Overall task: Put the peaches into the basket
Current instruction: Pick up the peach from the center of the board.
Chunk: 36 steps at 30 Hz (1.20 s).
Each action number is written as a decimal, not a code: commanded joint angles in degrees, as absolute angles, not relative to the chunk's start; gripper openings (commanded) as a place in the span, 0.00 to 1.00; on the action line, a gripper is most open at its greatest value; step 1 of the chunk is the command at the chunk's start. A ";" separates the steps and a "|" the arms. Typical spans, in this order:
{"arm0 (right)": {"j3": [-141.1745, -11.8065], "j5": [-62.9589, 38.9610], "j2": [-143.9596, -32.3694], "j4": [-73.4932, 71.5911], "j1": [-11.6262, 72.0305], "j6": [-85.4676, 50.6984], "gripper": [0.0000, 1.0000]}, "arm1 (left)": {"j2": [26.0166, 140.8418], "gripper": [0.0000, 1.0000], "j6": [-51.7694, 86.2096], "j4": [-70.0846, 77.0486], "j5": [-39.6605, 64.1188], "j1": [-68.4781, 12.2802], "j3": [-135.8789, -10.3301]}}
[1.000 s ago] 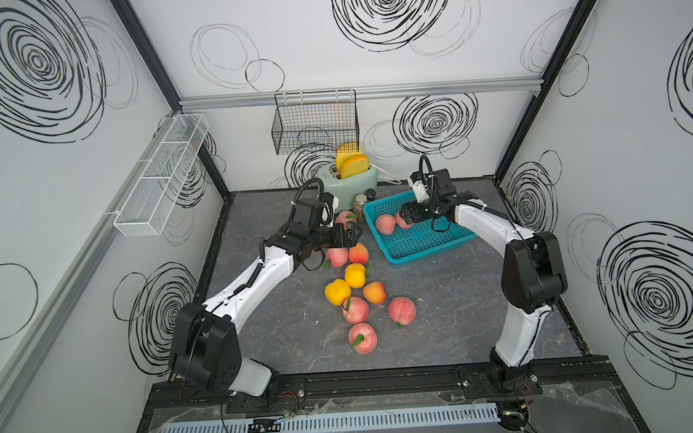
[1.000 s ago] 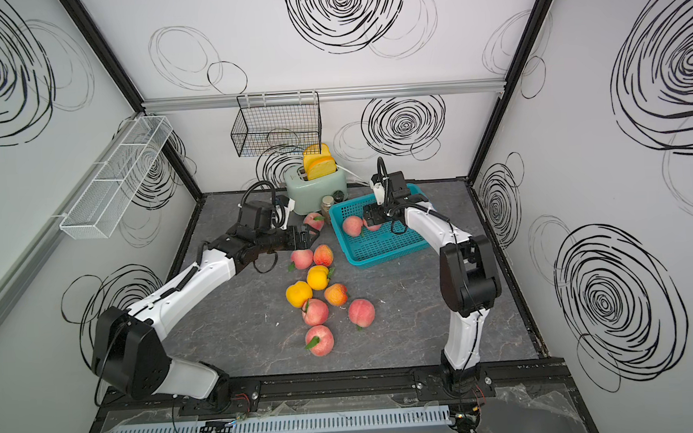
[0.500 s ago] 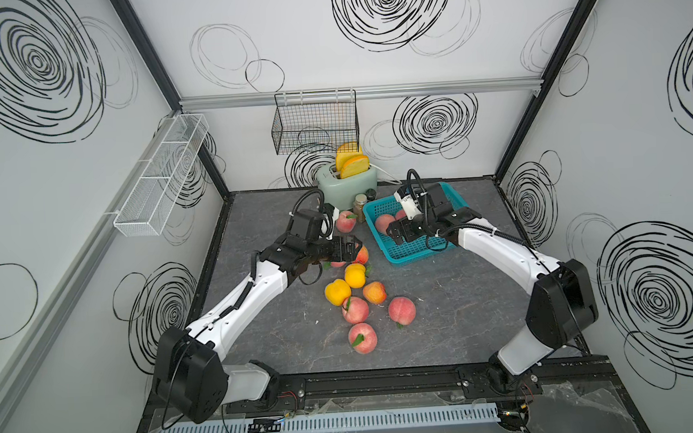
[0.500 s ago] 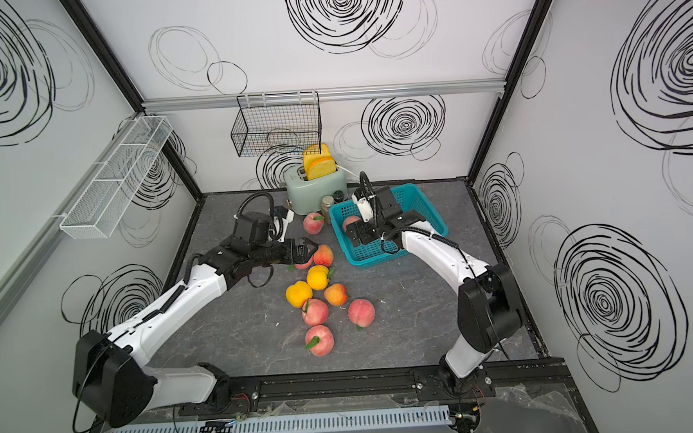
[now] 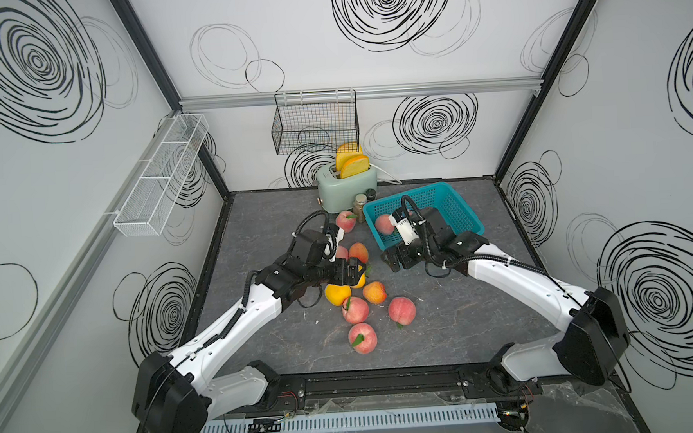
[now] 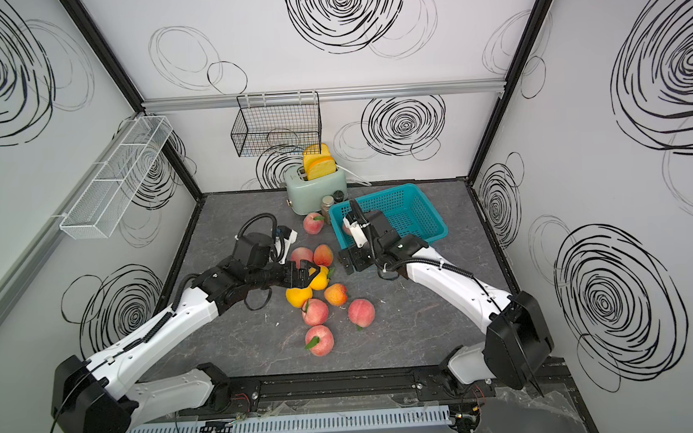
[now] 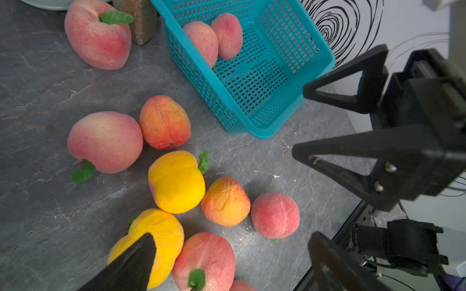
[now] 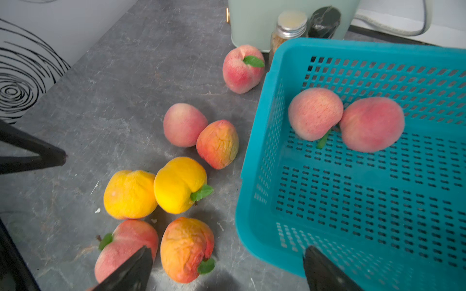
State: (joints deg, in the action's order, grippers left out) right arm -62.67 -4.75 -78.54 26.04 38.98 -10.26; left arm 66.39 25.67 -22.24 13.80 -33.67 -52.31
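Peaches [image 5: 356, 310] numbered eleven in all. Two pink ones [image 8: 315, 113] lay touching each other inside the teal basket [image 5: 454, 203], close to its left wall, and nine sat on the grey table [image 5: 256, 230]. Of those nine, one leafy pink peach [image 5: 346, 221] stood alone toward the back edge, just beside the spice jar [image 5: 359, 204]; the other eight clustered near the middle of the table: four pink, two orange-red and two yellow. The basket sat askew toward the back edge, right of the middle. The left gripper [image 5: 354, 272] hung over one yellow peach [image 6: 319, 280] of the cluster, jaws spread wide and gripping nothing. The right gripper [image 5: 392, 262] hovered just off the basket's near left corner, its jaws also wide apart and empty, as the right wrist view showed. At the middle of the back edge stood one mint-green toaster [image 5: 351, 184] with two bread slices [image 5: 352, 164] in it, and a second, dark-capped jar [image 8: 324, 21] stood next to the spice jar. One black wire basket [image 5: 315, 125] and one white mesh rack [image 5: 160, 182] hung on the walls.
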 commanded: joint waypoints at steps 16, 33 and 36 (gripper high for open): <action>-48.77 -0.02 -61.32 32.64 48.08 -27.19 0.98 | 59.70 0.98 32.55 -20.99 9.63 -39.72 -46.06; -39.47 1.45 -58.96 32.06 50.19 -32.65 0.99 | 59.55 0.98 34.48 -19.27 10.31 -45.10 -41.11; -38.50 1.28 -59.70 30.81 50.19 -32.61 0.99 | 59.77 0.98 35.04 -18.36 10.54 -45.82 -40.02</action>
State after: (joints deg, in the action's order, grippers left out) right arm -39.31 1.04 -59.37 32.03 49.80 -30.79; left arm 59.51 33.52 -21.10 10.44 -45.17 -41.30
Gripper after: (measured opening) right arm 0.992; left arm 0.983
